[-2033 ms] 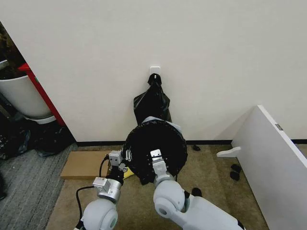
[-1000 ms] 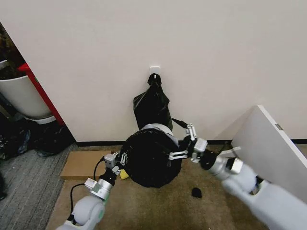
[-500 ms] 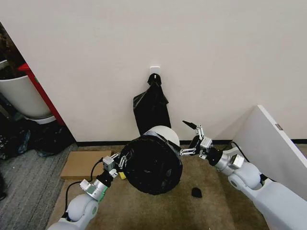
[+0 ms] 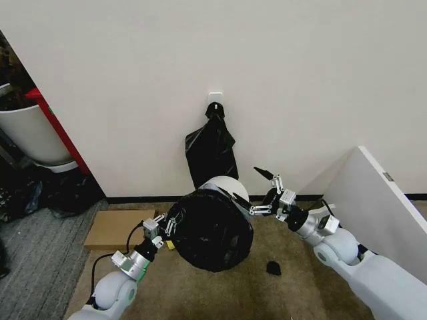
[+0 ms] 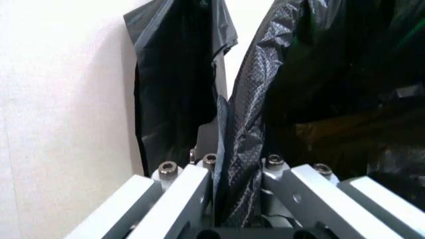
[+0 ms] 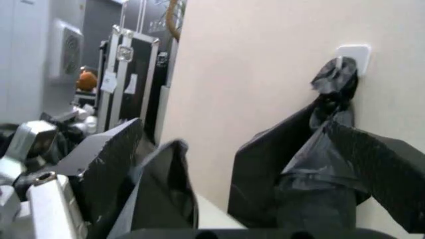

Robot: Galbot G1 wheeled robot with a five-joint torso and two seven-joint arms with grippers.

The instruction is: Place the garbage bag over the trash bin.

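Carpeted floor — garbage bag [image 4: 212, 230] held by left tool [image 4: 162, 227], right tool [image 4: 263, 193] open.

Garbage bag [image 4: 212, 230]: thin black plastic film, glossy and crinkled, with a fine embossed grain visible in the left wrist view; trash bin [image 4: 225, 187] under it is smooth cream-white plastic, slight sheen. Left gripper [image 4: 165, 227] is brushed bare metal with hex-head screws, right gripper [image 4: 267, 192] metal frame with matt black finger tips; both arms have smooth glossy white shells. Bundle of bags [image 4: 211, 151] on the wall is the same shiny black film, wall matt paint, floor rough short-pile carpet, cardboard sheet [image 4: 120, 228] matt brown.
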